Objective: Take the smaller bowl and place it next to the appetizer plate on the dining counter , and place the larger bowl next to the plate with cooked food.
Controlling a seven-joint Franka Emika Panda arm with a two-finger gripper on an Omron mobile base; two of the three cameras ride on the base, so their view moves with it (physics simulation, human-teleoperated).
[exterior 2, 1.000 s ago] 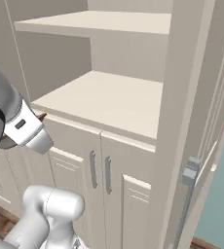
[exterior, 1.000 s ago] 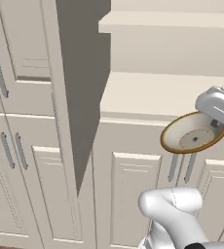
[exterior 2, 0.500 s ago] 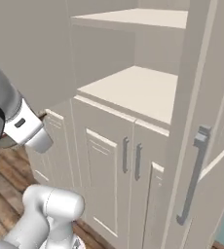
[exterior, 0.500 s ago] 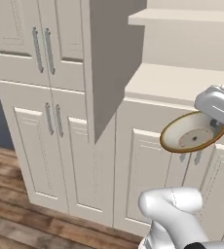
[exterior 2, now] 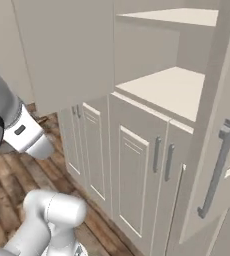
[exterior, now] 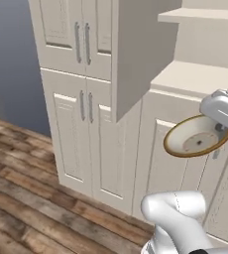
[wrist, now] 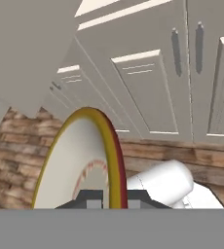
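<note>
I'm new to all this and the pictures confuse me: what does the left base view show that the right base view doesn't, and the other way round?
Left base view alone: the smaller bowl, tan-rimmed and tilted on edge, carried at the arm's end in front of the cabinet doors, plus a blue-grey wall at left. Right base view alone: a long door handle on an open cabinet door at right. Both share cream cabinets, the open shelf and the wooden plank floor.

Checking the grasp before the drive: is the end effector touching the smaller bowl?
Touching. In the hand view the end effector clamps the smaller bowl at its rim.
</note>
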